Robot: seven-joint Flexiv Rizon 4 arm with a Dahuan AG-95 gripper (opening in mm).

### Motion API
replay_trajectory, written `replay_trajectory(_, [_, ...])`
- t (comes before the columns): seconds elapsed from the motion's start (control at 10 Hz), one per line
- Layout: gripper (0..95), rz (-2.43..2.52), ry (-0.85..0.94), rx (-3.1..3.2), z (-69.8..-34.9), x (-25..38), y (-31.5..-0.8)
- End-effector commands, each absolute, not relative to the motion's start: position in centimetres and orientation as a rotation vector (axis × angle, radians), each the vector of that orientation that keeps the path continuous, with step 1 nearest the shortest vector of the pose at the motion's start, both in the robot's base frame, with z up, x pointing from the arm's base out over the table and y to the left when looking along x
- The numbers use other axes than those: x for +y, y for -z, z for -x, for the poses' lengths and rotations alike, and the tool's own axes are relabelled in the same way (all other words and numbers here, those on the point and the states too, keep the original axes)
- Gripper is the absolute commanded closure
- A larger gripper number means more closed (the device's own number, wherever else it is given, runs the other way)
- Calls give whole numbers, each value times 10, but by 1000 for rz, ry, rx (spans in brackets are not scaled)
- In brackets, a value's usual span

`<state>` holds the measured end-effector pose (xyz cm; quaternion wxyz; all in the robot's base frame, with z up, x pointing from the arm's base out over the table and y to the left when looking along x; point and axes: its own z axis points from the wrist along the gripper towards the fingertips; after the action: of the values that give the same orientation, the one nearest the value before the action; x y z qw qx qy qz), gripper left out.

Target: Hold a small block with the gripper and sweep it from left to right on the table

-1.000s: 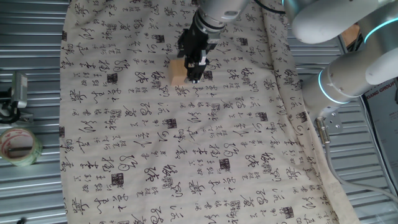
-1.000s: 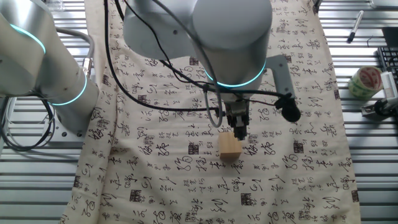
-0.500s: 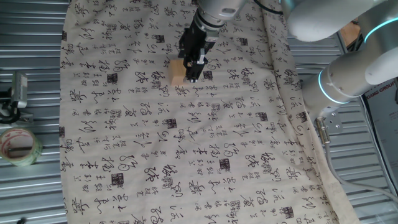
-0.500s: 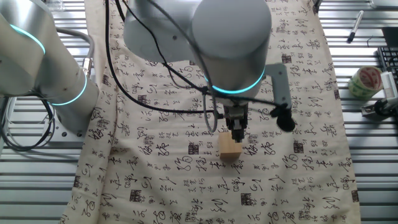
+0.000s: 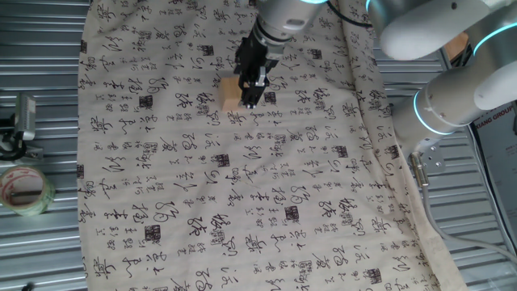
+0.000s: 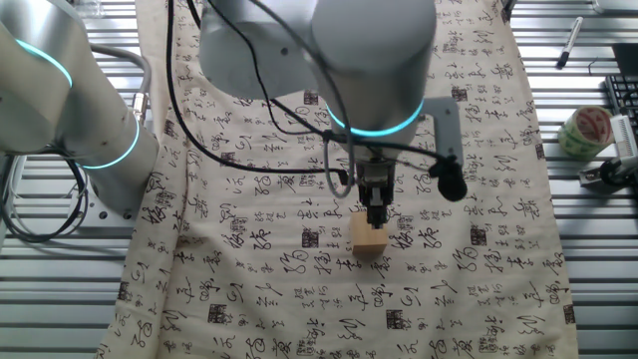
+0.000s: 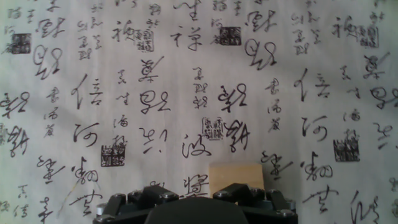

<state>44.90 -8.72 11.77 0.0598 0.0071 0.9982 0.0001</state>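
Note:
The small block (image 5: 231, 94), a pale tan cube, rests on the calligraphy cloth of the table (image 5: 242, 202). My gripper (image 5: 252, 97) stands upright right beside it, on its right in this view, fingers narrow and together with nothing between them. From the other side the gripper (image 6: 376, 213) sits just behind the block (image 6: 369, 237), well above it and not touching it. In the hand view the block (image 7: 235, 173) lies at the bottom, right of centre, partly hidden by the gripper's black body (image 7: 193, 204); the fingertips do not show there.
A roll of tape (image 5: 24, 190) and a metal clamp (image 5: 20, 121) lie on the ribbed metal left of the cloth. The arm's lower links with cyan rings (image 5: 452, 105) rise at the right. A pen (image 6: 568, 42) lies past the cloth's far corner.
The wrist has turned and shifted a little beside the block. The block has not moved.

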Motion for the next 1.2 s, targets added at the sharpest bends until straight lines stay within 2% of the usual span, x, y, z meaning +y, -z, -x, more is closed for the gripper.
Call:
replay_trajectory(0.1, [190,-25,-13,3037,-449,-87,-118])
replay_trajectory(0.2, [380,-24,-13,3037,-449,-87,-117])
replay_trajectory(1.2, [380,-26,-22,3025,-447,-86,-117])
